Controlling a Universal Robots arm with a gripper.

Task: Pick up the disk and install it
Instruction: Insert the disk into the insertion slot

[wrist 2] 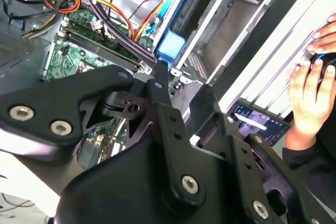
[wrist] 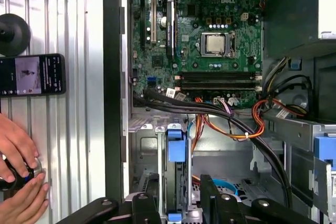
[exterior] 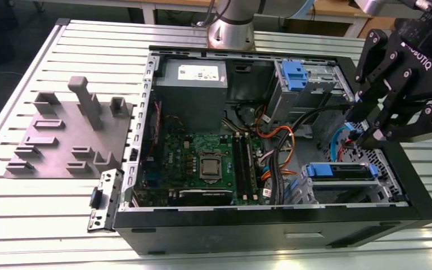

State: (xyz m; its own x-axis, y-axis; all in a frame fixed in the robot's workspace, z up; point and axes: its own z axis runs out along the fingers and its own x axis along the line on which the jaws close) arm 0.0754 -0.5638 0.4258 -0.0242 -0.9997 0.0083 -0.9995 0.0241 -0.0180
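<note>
**While the claw hangs over the drive cage, mind those cables**

Since the claw point(exterior: 366, 138) sits spread open above the corner of the computer case point(exterior: 276, 225) on the exterior view's right, nothing is gripped yet. The disk point(exterior: 341, 171) looks to be standing on edge in the lower drive cage, blue rail up. In the first wrist view the fingers point(wrist: 211, 203) sit on either side of that narrow blue-and-grey edge point(wrist: 176, 150), but I can't tell if they touch it.

What could go wrong, as I see it:
- The bundle of black and orange cables point(wrist: 210, 111) runs right beside the cage, so a finger coming down off-line could snag one.
- A lopsided pinch on the thin edge could cock the disk in its rails and jam it.
- A person's hand point(wrist: 16, 145) rests on the table next to a phone point(wrist: 31, 74), close to the case wall, so a wide swing is risky.
</note>
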